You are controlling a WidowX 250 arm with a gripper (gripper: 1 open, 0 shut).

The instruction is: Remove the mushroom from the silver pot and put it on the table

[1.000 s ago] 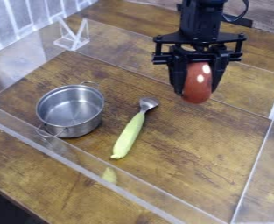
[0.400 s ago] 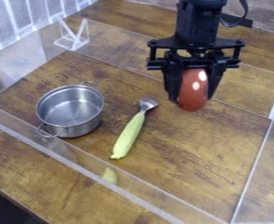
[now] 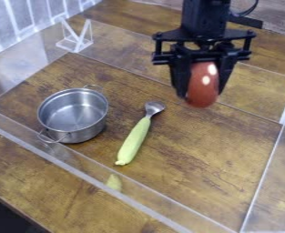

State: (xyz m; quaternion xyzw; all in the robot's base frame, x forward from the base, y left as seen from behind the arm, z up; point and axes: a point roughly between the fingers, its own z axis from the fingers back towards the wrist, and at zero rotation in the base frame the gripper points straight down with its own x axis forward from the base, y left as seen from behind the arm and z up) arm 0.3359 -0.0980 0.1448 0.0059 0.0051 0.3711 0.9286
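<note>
Along the near side of the counter [image 3: 193,168], a small yellowish piece [image 3: 114,182] sits by the clear acrylic wall [image 3: 169,201]; what it is, I cannot tell. Just beyond it lies the yellow-green corn-like piece [image 3: 134,141], slanting away to the right, with a shiny metal spoon-like end [image 3: 155,106] at its far tip. To its left, well apart, the silver pot [image 3: 73,116] stands upright, its side handles pointing toward the near left and the far right. These things lie just as they did in the previous frame.

Farther back and to the right, the mushroom [image 3: 203,84] hangs in the air over the counter, out of the pot. Its glossy red-brown cap points downward and toward the camera, and its long axis runs roughly up and down in the view; the stem is hidden among the fingers [image 3: 204,71]. They are clamped on the mushroom, one on each side, pointing down. Above them, the black arm [image 3: 209,20] comes in from the top edge, nearly vertical. Compared with the previous frame, the arm and mushroom show slightly higher in the view, with the mushroom still gripped.
</note>
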